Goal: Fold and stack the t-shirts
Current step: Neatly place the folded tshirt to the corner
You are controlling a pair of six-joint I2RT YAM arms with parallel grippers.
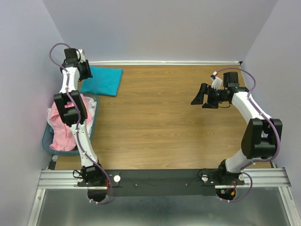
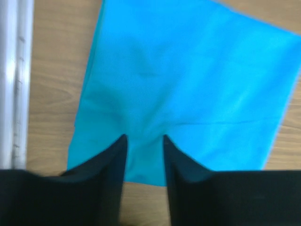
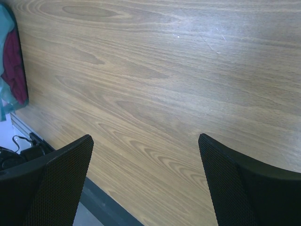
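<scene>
On my overhead view I see the wooden table (image 1: 164, 117) filling most of the frame, its grain running left to right. At the upper left, a folded teal t-shirt (image 1: 103, 81) lies flat on the wood. Below it, along the left edge, a blue-grey basket (image 1: 45, 141) sits on the table.

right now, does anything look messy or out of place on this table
The light pink cotton t-shirt lies crumpled and unfolded in the blue-grey plastic basket at left. The folded teal cotton t-shirt lies flat, slightly askew. Nothing spilled or damaged.
</scene>
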